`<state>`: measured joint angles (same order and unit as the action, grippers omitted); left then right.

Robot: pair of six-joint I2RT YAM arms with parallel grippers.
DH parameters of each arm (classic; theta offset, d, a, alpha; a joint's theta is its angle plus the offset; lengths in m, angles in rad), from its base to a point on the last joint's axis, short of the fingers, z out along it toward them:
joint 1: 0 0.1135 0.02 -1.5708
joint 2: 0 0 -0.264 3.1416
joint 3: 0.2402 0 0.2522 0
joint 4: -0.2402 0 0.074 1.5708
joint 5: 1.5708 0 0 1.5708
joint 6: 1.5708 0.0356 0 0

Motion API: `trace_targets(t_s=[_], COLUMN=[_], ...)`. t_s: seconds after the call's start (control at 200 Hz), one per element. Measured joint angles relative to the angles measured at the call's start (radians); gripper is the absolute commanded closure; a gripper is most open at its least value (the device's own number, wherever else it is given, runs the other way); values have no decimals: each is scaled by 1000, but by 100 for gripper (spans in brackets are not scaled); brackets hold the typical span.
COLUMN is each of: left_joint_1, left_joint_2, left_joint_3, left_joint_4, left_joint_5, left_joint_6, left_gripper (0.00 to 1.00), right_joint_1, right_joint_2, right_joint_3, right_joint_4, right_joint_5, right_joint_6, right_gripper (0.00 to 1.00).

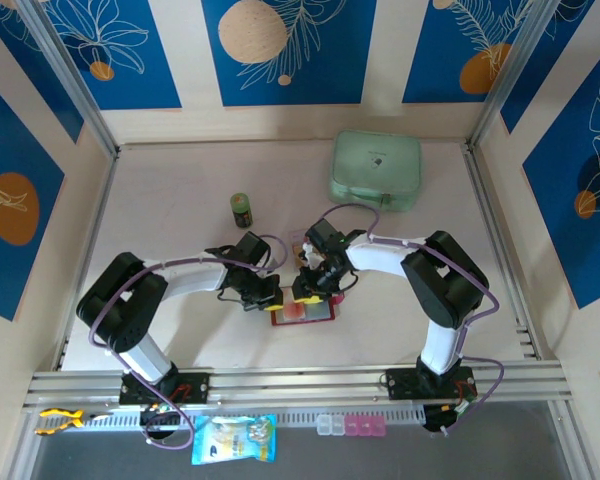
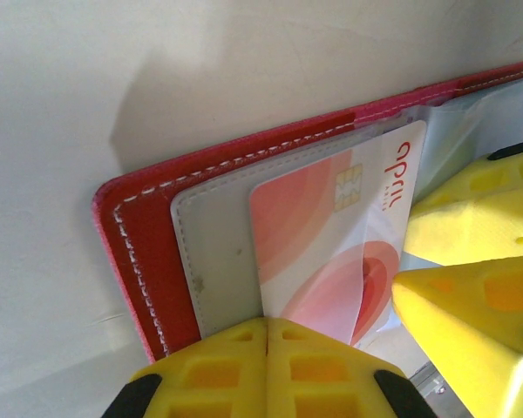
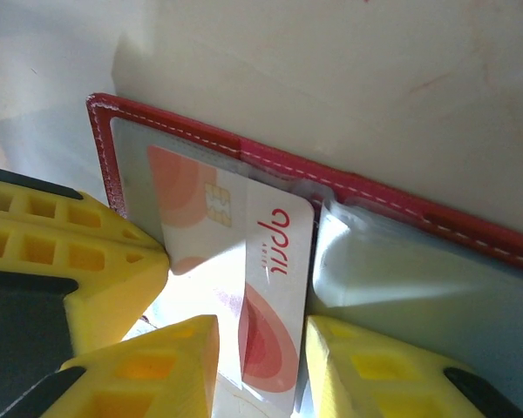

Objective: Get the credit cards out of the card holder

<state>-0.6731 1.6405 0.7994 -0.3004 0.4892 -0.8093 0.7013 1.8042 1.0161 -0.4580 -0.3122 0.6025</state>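
Lying open on the pale table [image 1: 180,200], inside walls of blue leaf-print panels [image 1: 290,50] and well apart from a mint-green case [image 1: 375,170], the red card holder [image 1: 315,313] sits between both grippers. The left gripper [image 2: 266,366] has its fingers pressed together at the sleeve's edge. The right gripper [image 3: 261,331] stands partly parted astride the pink-white card [image 2: 314,235], which sits half in its sleeve.

Red card holder [image 1: 303,312] lay open and flat on the table [image 1: 180,200], near its front edge, about midway across. It had white stitching along the red border and greyish clear sleeves inside. One pale pink-white credit card [image 2: 322,235] with red-pink curved shapes, a gold chip and red lettering sat partly in a sleeve, its other end sticking out.
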Motion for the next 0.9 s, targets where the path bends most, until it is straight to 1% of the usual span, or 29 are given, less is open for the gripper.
trace_targets(t_s=[0.125,0.36,0.53,0.68,0.895], left_joint_1=[0,0,0,0,0], left_joint_2=[0,0,0,0,0], left_joint_3=[0,0,0,0,0], left_joint_4=[0,0,0,0,0], left_joint_5=[0,0,0,0,0], left_joint_6=[0,0,0,0,0], left_gripper=[100,100,100,100,100], right_joint_1=[6,-13,-23,-28,-34], right_joint_2=[1,2,-3,-9,-13], right_joint_3=[10,-33,-59,-76,-83], right_joint_4=[-7,59,98,117,128], right_joint_5=[4,-70,-99,-124,-134], right_joint_6=[-7,9,20,32,35], right_gripper=[69,72,76,82,86])
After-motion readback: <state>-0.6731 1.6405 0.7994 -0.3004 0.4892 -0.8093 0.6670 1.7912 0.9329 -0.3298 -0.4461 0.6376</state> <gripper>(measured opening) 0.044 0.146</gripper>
